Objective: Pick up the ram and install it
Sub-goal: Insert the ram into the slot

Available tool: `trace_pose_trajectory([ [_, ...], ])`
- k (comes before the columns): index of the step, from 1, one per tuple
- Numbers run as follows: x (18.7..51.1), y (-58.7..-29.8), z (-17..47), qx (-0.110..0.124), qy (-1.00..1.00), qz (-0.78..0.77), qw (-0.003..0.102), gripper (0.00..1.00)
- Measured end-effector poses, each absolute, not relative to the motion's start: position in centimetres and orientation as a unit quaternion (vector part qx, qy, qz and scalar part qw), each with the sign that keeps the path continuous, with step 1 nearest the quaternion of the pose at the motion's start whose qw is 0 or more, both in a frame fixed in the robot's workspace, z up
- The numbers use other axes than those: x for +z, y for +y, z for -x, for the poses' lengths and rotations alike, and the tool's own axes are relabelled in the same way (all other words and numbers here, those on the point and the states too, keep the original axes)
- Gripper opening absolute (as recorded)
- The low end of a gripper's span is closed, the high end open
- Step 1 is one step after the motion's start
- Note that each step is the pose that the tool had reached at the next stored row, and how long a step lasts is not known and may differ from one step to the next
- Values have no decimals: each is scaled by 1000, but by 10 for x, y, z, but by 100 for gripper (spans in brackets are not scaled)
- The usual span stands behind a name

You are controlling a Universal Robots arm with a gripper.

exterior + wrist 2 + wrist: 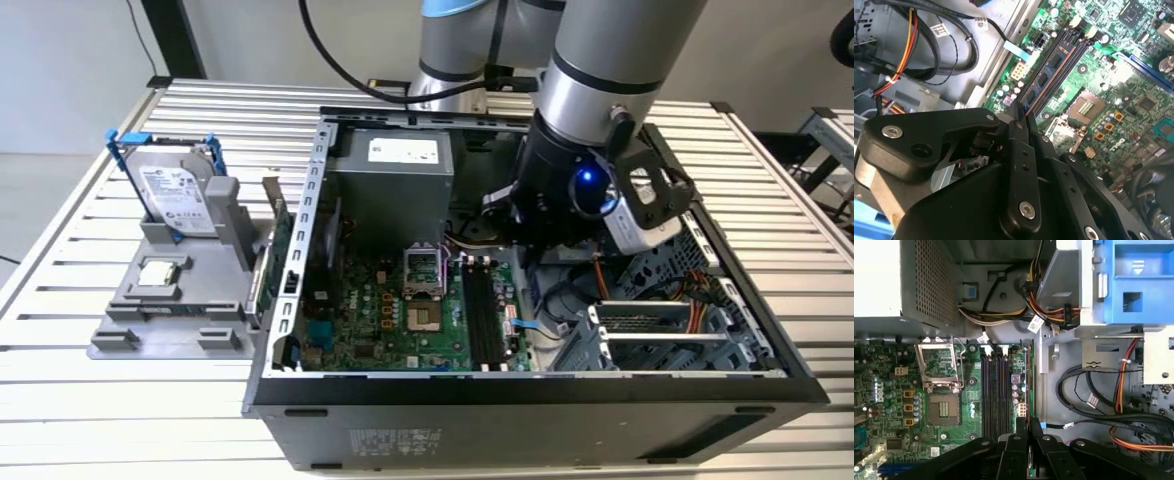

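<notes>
The ram point(1054, 62) is a long thin stick with dark chips and an orange edge, and my gripper point(1021, 117) is shut on the middle of it. In the first wrist view the ram point(1028, 380) shows edge-on, running out from the black fingers point(1016, 440) just beside the motherboard's black slots point(994, 390). It runs parallel to those slots; whether it touches one I cannot tell. In the exterior view the arm point(587, 150) reaches down into the open computer case point(534, 385), to the right of the slots point(487, 315).
A silver hard drive in a blue bracket point(174, 190) and a small square chip point(160, 272) sit on a grey stand at the exterior view's left. Inside the case are the power supply point(394, 170), the processor socket point(944, 407), loose cables point(1094, 395) and a drive cage point(667, 335).
</notes>
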State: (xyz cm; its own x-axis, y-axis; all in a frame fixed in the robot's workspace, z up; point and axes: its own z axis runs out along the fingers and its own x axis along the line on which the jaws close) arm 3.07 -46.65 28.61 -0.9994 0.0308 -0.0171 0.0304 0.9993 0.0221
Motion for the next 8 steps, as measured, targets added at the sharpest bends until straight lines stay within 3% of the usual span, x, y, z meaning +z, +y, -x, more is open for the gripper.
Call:
trace_pose_trajectory([
  [8, 272, -472, -20, 11, 1000, -12, 8, 0],
])
